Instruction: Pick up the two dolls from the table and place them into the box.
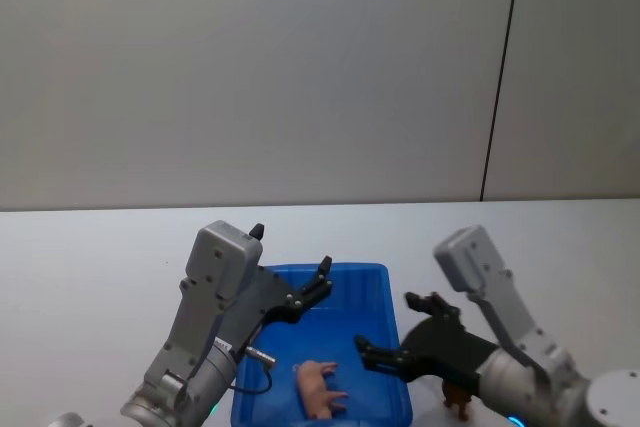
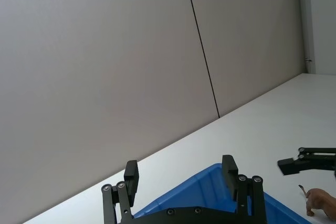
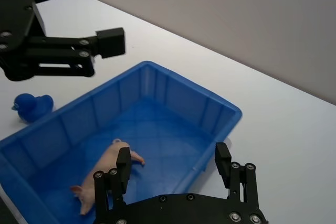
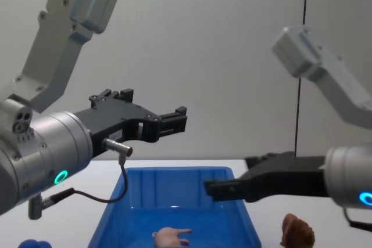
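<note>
- Head view: the white desk [image 1: 90,267] is stretching back to a grey wall [image 1: 250,67], with open surface lying on both sides of the blue box [image 1: 365,277].
- The pink pig doll [image 1: 320,387] is lying inside the box; the brown doll [image 1: 458,399] is standing on the desk just beside its right wall.
- The left hand [image 2: 179,166] and right hand [image 3: 173,153] are hovering over the box, fingers spread and empty.

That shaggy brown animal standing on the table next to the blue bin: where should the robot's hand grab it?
Probably across its shaggy middle, coming straight down from above with the right hand, which is open nearby. The brown doll seems to stand upright close beside the box, so a sideways approach looks cramped, while its top is free.
</note>
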`<state>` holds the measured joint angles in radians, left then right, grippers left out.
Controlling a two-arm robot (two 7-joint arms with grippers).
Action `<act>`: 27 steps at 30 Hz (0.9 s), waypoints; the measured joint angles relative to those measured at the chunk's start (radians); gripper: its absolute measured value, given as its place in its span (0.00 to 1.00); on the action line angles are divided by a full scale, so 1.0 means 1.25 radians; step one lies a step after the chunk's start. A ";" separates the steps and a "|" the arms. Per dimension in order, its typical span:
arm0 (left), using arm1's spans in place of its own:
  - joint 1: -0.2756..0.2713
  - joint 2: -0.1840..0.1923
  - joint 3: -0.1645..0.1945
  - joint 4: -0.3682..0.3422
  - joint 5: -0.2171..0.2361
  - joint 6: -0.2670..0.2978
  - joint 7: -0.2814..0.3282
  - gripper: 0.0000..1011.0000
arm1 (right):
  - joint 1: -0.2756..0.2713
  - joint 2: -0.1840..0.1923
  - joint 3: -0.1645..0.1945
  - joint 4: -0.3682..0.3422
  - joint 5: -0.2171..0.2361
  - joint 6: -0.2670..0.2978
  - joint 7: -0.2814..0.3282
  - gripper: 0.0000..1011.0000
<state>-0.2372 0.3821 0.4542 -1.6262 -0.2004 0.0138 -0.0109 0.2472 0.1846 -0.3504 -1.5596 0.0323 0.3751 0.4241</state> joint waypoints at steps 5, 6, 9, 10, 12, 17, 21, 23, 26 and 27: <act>0.000 0.000 0.000 0.000 0.000 0.000 0.000 0.99 | -0.030 0.024 0.012 -0.028 0.020 -0.005 -0.026 0.99; 0.000 0.000 0.000 0.000 0.000 0.000 0.000 0.99 | -0.043 0.033 0.016 -0.038 0.027 -0.006 -0.035 0.99; 0.000 0.000 0.000 0.000 0.000 0.000 0.000 0.99 | -0.062 0.047 0.022 -0.054 0.040 -0.008 -0.050 0.99; 0.000 0.000 0.000 0.000 0.000 0.000 0.000 0.99 | -0.065 0.050 0.023 -0.057 0.043 -0.008 -0.054 0.99; 0.000 0.000 0.000 0.000 0.000 0.000 0.000 0.99 | -0.085 0.063 0.029 -0.072 0.055 -0.010 -0.069 0.99; 0.000 0.000 0.000 0.000 0.000 0.000 0.000 0.99 | -0.121 0.087 0.039 -0.095 0.078 -0.014 -0.096 0.99; 0.000 0.000 0.000 0.000 0.000 0.000 0.000 0.99 | -0.144 0.102 0.045 -0.105 0.092 -0.016 -0.111 0.99; 0.000 0.000 0.000 0.000 0.000 0.000 0.000 0.99 | -0.150 0.105 0.046 -0.105 0.096 -0.017 -0.115 0.99; 0.000 0.000 0.000 0.000 0.000 0.000 0.000 0.99 | -0.158 0.110 0.048 -0.105 0.101 -0.018 -0.121 0.99; 0.000 0.000 0.000 0.000 0.000 0.000 0.000 0.99 | -0.160 0.110 0.048 -0.104 0.103 -0.018 -0.122 0.99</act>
<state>-0.2372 0.3821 0.4542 -1.6262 -0.2004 0.0138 -0.0110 0.0475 0.3224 -0.2900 -1.6902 0.1604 0.3525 0.2713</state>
